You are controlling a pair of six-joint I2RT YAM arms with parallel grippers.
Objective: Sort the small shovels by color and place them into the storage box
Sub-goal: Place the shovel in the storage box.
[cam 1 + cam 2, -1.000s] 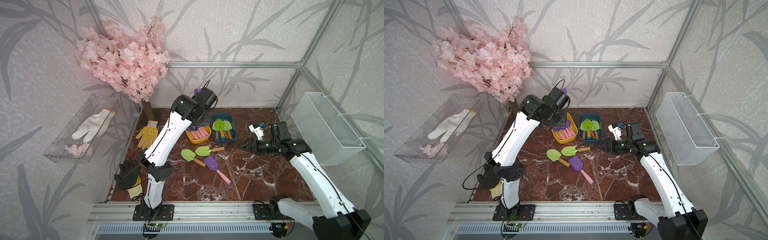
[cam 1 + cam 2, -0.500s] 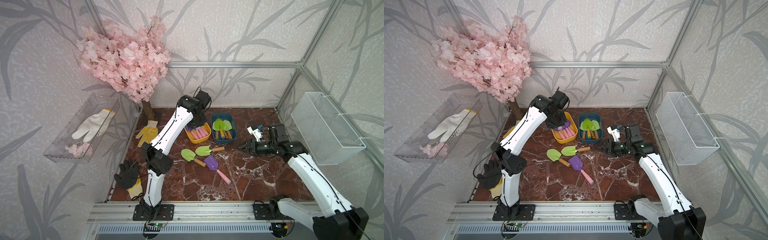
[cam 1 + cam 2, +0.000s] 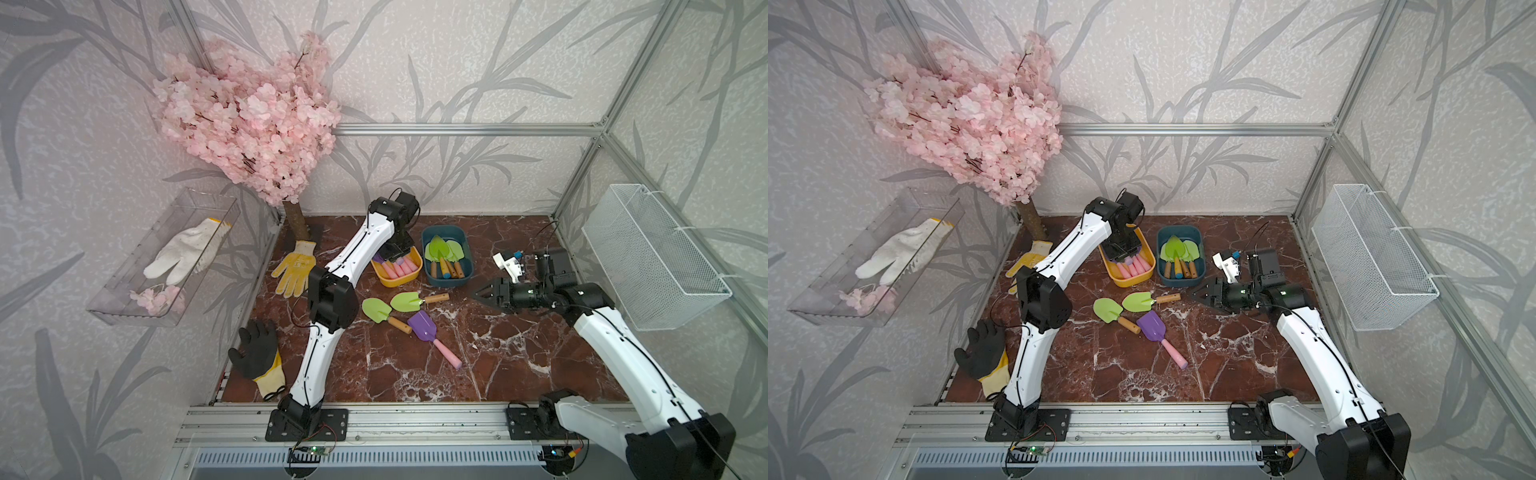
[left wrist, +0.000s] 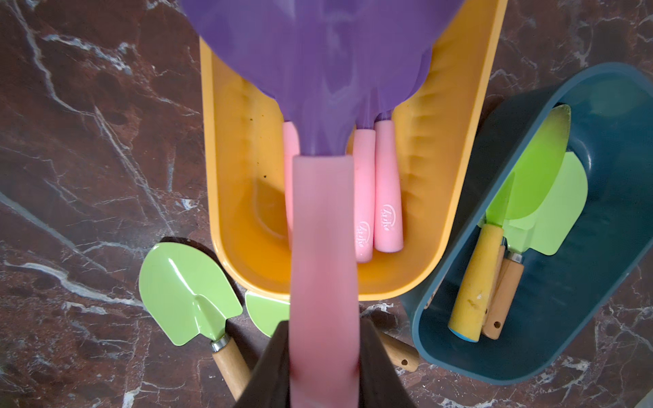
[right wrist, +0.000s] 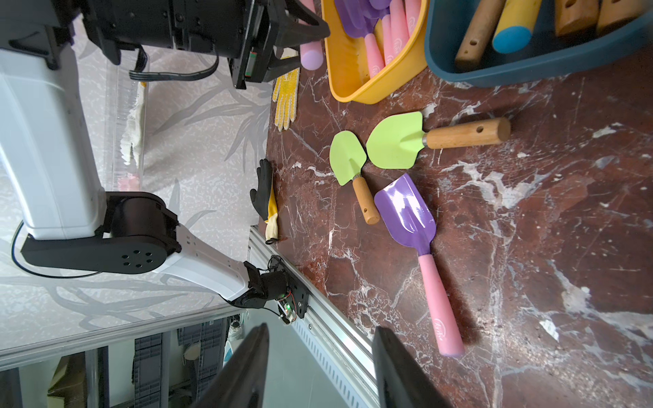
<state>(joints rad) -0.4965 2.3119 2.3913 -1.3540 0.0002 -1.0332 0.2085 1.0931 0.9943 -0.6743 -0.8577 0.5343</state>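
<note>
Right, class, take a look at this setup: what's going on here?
Two robot arms are sorting toy shovels by color. The left gripper is shut on the pink handle of a purple shovel, holding it over the yellow tub, which already has other purple shovels. The teal tub holds green shovels. The right gripper is open and empty beside it. A loose green shovel, a second green shovel and a loose purple shovel lie on the marble tabletop.

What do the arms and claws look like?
The left arm and right arm match: white rounded link shells, black joint housings, a thin black cable running along each, and black bases on an aluminium rail. The left claw and right claw are black, with flat tapering fingers.
</note>
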